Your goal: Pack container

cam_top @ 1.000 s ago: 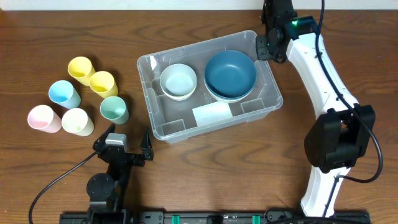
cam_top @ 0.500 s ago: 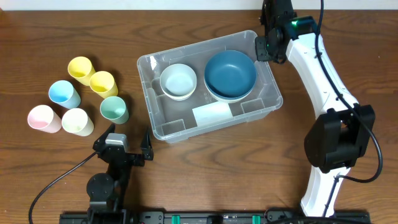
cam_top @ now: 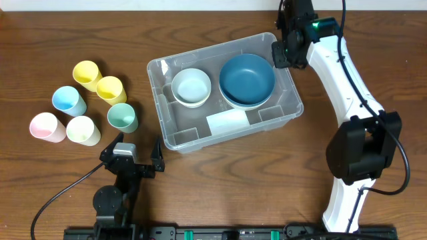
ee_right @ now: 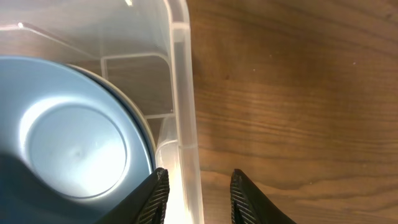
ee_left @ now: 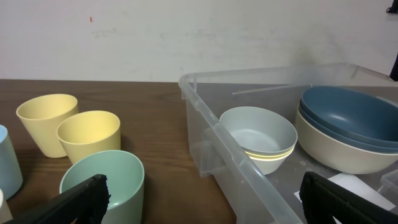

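Brown wooden table (cam_top: pixel 220 193) (white wall (ee_left: pixel 186 31) behind)

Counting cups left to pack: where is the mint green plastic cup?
Overhead view: the mint green plastic cup stands just left of the clear plastic rectangular container, below the nearer yellow cup, beside the cream cup.

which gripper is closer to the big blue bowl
Right. The right gripper is at the far right corner of the bin, jaws either side of its rim, right beside the blue bowl. The left gripper is outside the bin, off its near left corner, by the green cup.
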Controlling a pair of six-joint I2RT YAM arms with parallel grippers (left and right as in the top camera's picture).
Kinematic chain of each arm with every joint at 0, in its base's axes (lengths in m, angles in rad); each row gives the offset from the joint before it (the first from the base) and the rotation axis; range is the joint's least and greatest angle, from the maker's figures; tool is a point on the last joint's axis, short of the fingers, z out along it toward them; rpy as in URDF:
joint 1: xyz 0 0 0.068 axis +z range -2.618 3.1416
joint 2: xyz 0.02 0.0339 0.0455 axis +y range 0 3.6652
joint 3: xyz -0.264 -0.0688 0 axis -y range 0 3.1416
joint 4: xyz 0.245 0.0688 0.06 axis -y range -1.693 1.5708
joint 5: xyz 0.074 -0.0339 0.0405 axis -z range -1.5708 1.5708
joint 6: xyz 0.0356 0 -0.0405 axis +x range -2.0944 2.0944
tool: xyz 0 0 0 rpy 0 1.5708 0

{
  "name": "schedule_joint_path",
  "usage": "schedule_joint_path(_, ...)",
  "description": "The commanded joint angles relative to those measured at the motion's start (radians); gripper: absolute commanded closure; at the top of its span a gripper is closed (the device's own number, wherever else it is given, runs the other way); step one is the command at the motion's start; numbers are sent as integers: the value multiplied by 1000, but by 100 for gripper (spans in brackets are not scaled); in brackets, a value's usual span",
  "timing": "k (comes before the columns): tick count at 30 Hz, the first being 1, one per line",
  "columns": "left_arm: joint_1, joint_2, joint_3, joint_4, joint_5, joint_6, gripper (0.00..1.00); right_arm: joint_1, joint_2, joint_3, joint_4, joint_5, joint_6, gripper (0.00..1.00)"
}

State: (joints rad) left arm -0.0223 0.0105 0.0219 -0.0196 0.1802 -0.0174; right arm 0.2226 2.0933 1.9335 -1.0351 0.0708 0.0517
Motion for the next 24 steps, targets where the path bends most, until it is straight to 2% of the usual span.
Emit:
schedule_joint_path(1,4,-5,-18,-33,14,17,2,-6,42,-13,-9,-17,-11,68)
schedule_joint_path(3,4,-6,-18,-33,14,17,2,-6,47,-13,-10,-23,-16,72)
schedule_joint_path(9,4,-6,-18,-33,14,17,2,-7,47,-13,-7,-23,-15,97)
schedule_joint_path(17,4,-6,-18,-33,14,17,2,-8,47,-13,-25,-14,18,99)
schedule_joint_path(24,4,-6,-18,-33,14,17,2,-8,47,-13,-64,12,108,99)
